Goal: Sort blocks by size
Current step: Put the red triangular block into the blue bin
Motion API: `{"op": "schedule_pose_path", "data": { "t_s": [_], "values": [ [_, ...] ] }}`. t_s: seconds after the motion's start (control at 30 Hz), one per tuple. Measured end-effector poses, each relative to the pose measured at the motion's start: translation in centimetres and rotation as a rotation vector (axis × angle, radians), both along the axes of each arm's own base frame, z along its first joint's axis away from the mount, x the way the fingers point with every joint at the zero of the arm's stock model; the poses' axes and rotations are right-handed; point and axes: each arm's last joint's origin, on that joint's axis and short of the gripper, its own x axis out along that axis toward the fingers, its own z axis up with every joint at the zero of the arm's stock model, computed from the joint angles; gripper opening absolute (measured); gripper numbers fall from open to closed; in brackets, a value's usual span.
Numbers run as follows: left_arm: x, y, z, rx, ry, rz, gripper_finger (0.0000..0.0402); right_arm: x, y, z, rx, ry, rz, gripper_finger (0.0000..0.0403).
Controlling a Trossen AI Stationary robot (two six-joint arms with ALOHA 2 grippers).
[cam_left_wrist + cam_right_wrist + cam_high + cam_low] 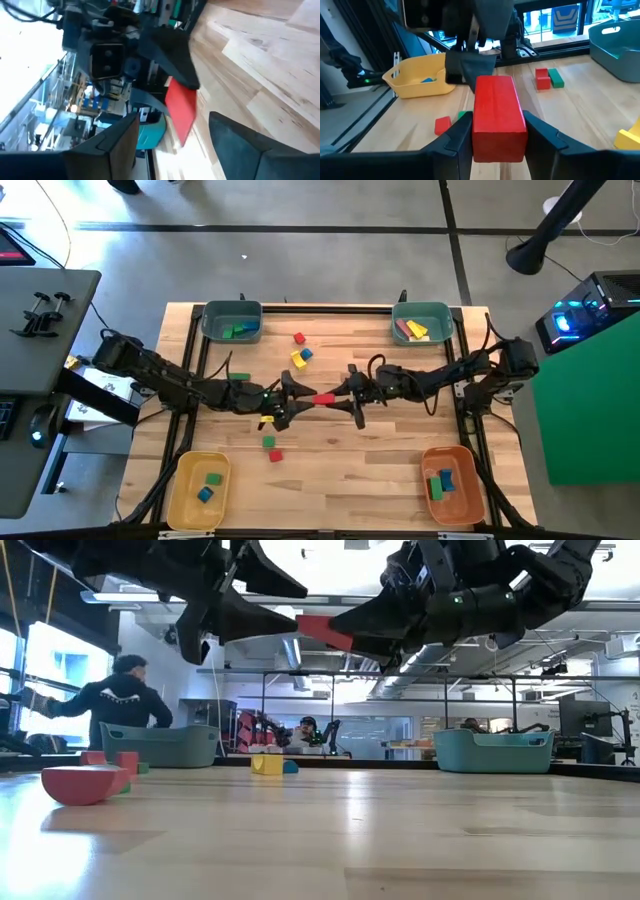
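Observation:
A red wooden bar (323, 398) hangs in the air over the table's middle, between my two grippers. My right gripper (498, 142) is shut on it. My left gripper (175, 150) is open; its fingers stand on either side of the bar's free end (180, 112) with gaps, touching nothing that I can see. Loose blocks lie on the table: red, yellow and blue ones (300, 355) farther back, and a green (268, 442) and a red one (275, 455) nearer. My right gripper pinches the red bar's two long sides (479, 125) between its two fingers, at the end toward the table's right. The fingers come level from the right and lie along the bar. The bar sticks out toward my left gripper, lifted clear of the table (325, 632).
Teal bins stand at the far left (214, 330) and far right (440, 310), a yellow bin (178, 495) at the near left, an orange bin (470, 480) at the near right, each with blocks inside. A person (120, 700) stands beyond the table.

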Motion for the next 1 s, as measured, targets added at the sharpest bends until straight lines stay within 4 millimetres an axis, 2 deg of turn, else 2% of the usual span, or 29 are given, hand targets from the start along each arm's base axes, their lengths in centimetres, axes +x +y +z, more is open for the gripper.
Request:
{"op": "schedule_pose_path", "data": {
  "t_s": [0.2, 0.47, 0.6, 0.8, 0.9, 1.0],
  "values": [
    [1.3, 0.1, -1.8, 0.07, 0.012, -0.009, 0.02, 0.0, 0.0, 0.2, 0.041, -0.007, -0.006, 0.0127],
    [3.8, -0.4, -2.1, 0.065, -0.043, 0.021, 0.0178, 0.0, 0.1, 0.2, 0.052, -0.01, 0.039, 0.0127],
    [4.5, -0.5, -1.9, 0.03, -0.043, 0.025, 0.0143, 0.0, 0.1, 0.2, 0.053, -0.001, 0.044, 0.0127],
    [4.9, -0.7, -1.9, -0.036, 0.004, 0.026, 0.007, -0.1, 0.5, -0.1, 0.066, 0.029, 0.082, 0.0129],
    [4.9, -0.8, -2.0, -0.064, 0.008, 0.023, 0.0048, -0.1, 0.8, -0.1, 0.069, 0.036, 0.09, 0.0148],
    [4.8, -1.2, -1.9, -0.097, -0.003, 0.03, 0.0045, -0.2, 0.8, -0.3, 0.084, 0.059, 0.077, 0.0173]
  ]
}}
